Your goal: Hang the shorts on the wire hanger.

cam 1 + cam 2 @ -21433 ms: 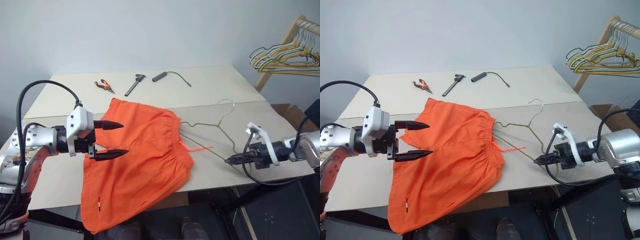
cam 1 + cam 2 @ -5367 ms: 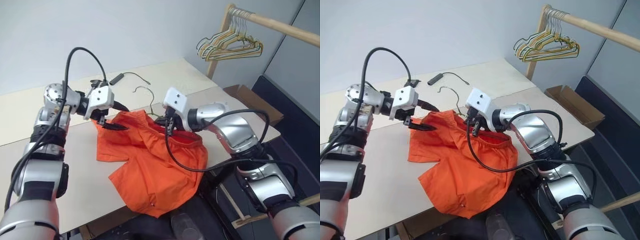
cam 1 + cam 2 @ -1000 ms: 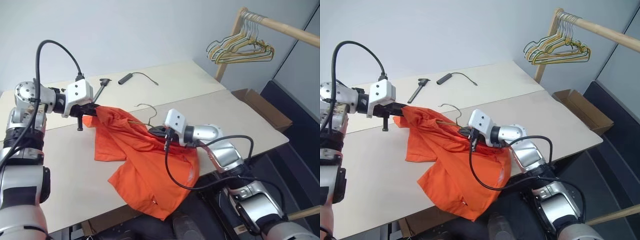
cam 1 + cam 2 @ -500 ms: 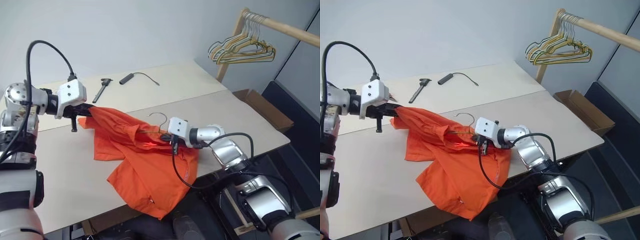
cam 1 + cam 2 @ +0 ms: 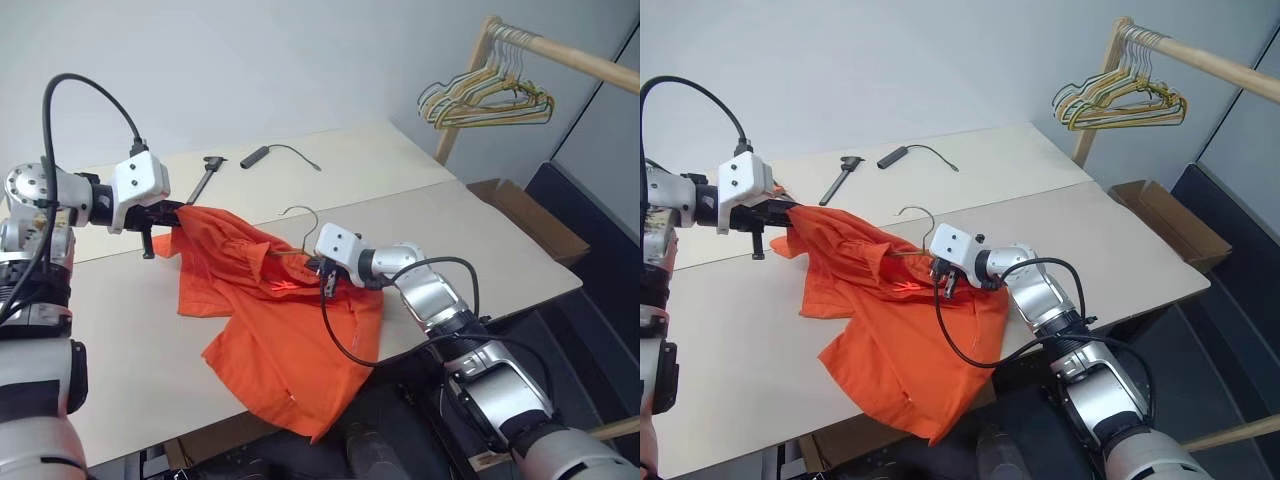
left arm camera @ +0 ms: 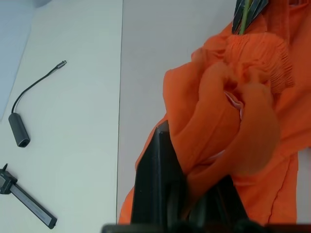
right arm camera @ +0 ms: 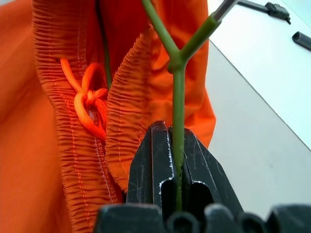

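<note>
Left eye view | wire hanger (image 5: 300, 236) hook up-left | right gripper (image 5: 322, 274) clamps it

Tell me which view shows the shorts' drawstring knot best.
The right wrist view: the drawstring knot sits close against the gathered waistband of the shorts. The eye views show bunched orange fabric without a clear knot; the left wrist view shows folds.

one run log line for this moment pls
left gripper: shut on shorts | right gripper: shut on hanger | hanger partly inside waistband | not yet hung

Pale table (image 5: 420, 215), grey wall (image 5: 250, 60), wooden rack (image 5: 560, 52) beside.
</note>
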